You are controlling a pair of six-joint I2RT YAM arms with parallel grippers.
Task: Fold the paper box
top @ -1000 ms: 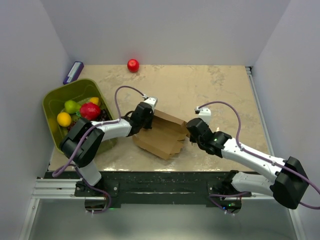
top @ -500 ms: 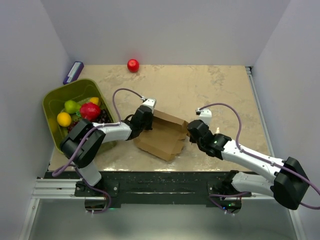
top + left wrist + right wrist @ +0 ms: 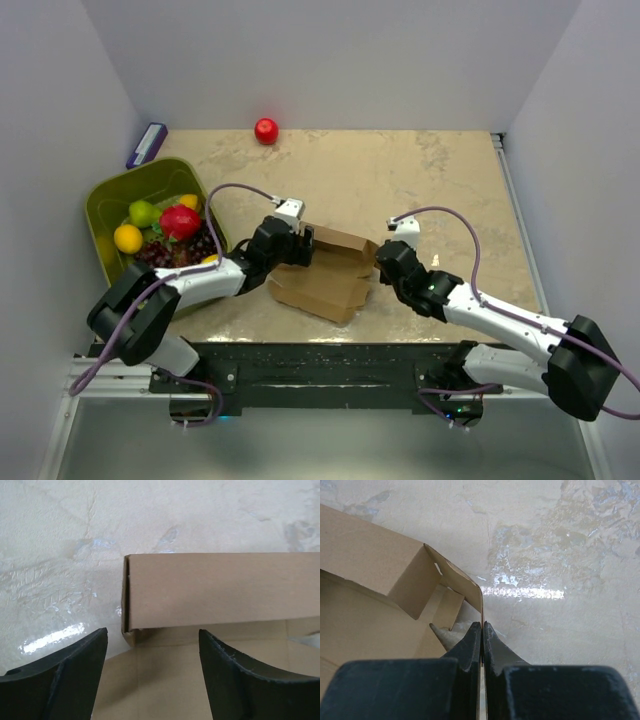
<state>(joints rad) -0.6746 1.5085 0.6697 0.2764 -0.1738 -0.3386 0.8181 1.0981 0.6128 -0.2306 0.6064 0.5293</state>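
The paper box (image 3: 325, 272), plain brown cardboard partly folded, lies on the table between my two arms. Its raised far wall (image 3: 220, 590) crosses the middle and right of the left wrist view, with a flat panel below it. My left gripper (image 3: 300, 243) stands open at the box's left end, its fingers (image 3: 75, 675) spread over the flat panel and touching nothing. My right gripper (image 3: 378, 262) is shut on the box's thin upright right flap (image 3: 470, 587), whose edge runs down between the closed fingertips (image 3: 472, 645).
An olive-green bin (image 3: 110, 205) of fruit stands at the left, close to the left arm. A red ball (image 3: 266, 130) lies at the far edge, and a purple-and-white block (image 3: 146, 144) lies at the far left corner. White walls enclose the table.
My left gripper has opened, let go of the box's left end and drawn back a little to the left. The right gripper still pinches the right flap.
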